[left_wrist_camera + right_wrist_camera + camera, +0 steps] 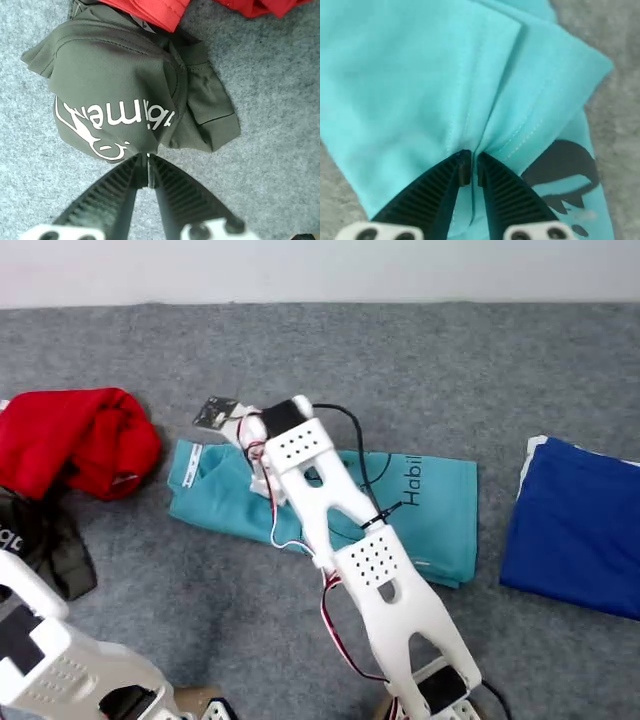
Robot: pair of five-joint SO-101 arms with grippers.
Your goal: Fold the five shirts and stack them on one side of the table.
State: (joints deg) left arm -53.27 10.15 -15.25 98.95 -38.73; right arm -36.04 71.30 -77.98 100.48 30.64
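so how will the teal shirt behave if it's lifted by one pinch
Probably floppy: the teal shirt creases softly where the right gripper pinches it, so lifting would likely let it drape and unfold. Likely light, as thin flat-lying cloth. It may drag on the fuzzy grey table cover rather than slide.

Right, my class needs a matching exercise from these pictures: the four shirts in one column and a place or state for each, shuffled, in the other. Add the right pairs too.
Shirts
1. red shirt
2. teal shirt
3. blue shirt
4. dark shirt

Places or states
A. lies flat at the right edge of the table
B. partly tucked under another shirt, white print showing
C. pinched by the right gripper
D. bunched in a heap, lying over another shirt's edge

Pairs: 1-D, 2-C, 3-A, 4-B.
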